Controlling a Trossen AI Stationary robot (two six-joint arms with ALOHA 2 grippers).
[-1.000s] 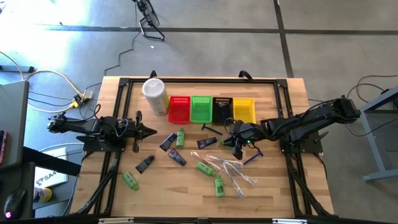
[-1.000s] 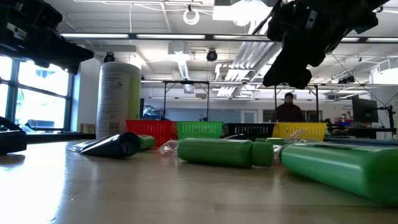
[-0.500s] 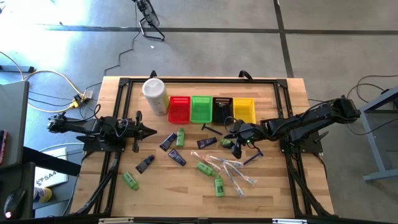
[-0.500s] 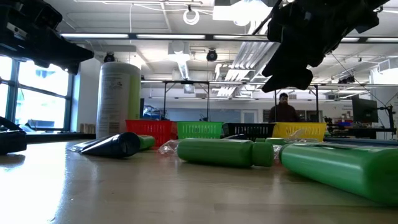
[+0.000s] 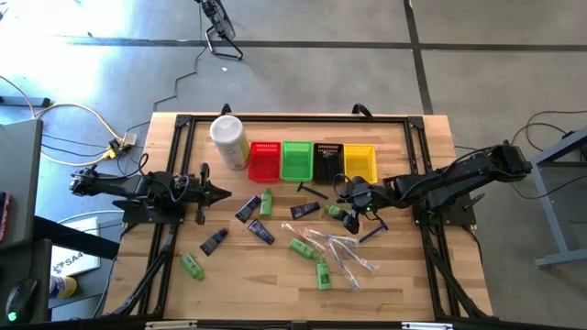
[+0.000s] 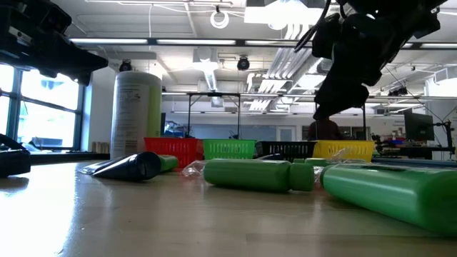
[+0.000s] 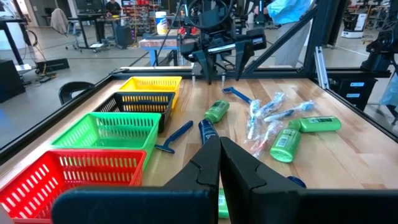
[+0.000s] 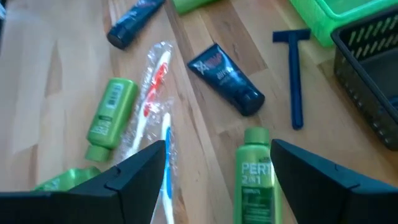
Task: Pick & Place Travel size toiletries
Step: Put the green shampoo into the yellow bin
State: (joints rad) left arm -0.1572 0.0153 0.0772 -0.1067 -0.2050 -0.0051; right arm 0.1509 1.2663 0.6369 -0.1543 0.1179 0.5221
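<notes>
The travel size toiletries lie scattered on the wooden table (image 5: 431,275): green bottles (image 5: 323,272), navy tubes (image 5: 260,231), wrapped toothbrushes (image 8: 155,93) and two blue razors (image 8: 296,81). My right gripper (image 8: 217,149) hangs open above one green bottle (image 8: 255,177), which lies flat on the table; the fingers stand to either side of it and above it, touching nothing. In the high view the right gripper (image 5: 348,205) is just in front of the baskets. My left gripper (image 7: 219,163) stays shut and empty at the table's left (image 5: 216,192).
Red (image 5: 264,161), green (image 5: 296,160), black (image 5: 327,161) and yellow (image 5: 359,162) baskets stand in a row at the far edge. A tall white canister (image 5: 228,139) stands left of them. A person (image 6: 328,127) shows in the room behind.
My right gripper has opened wide and tipped a little further down, staying above the green bottle. The left arm and the toiletries have kept still.
</notes>
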